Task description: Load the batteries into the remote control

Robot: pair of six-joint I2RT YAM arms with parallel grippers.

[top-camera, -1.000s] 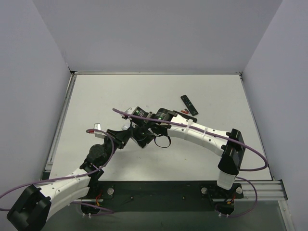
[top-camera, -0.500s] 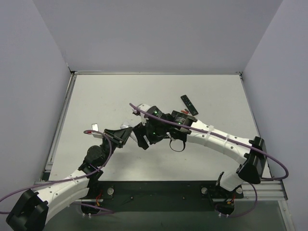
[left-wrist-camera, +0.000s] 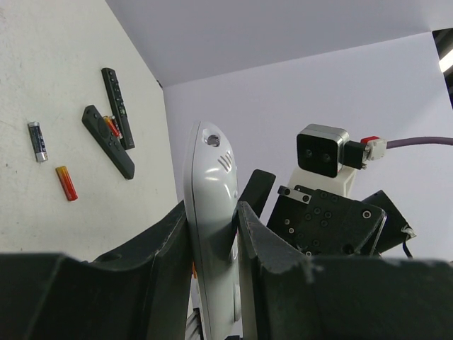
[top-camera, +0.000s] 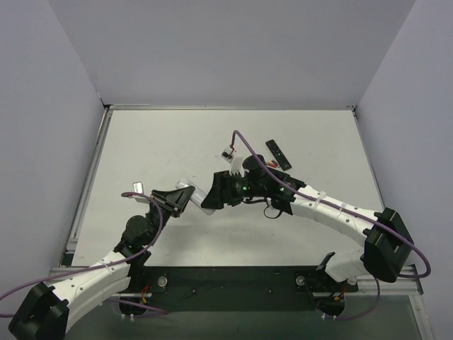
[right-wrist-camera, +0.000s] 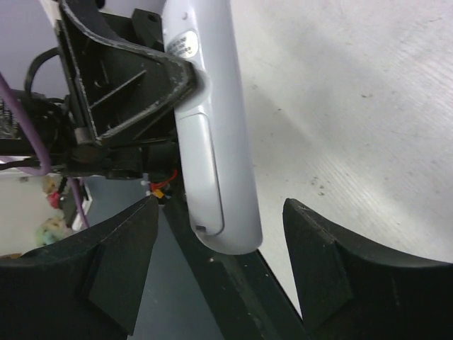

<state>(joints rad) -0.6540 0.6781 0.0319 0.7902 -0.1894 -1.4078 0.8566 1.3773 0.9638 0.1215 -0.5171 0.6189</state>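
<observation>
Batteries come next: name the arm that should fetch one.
Right. The right pincer is open and empty; the left pincer clamps the pale grey plastic remote control. The red cylinder battery and grey cylinder battery lie loose on the table.

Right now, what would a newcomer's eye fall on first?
At the centre, the left gripper clamps a white remote while the right gripper stands open around its end. Behind them, two black remotes and loose batteries, one red, one grey, lie on the table.

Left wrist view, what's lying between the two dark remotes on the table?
A red battery lies in the narrow gap between the wider dark remote and the slim dark remote; the left wrist view shows it.
</observation>
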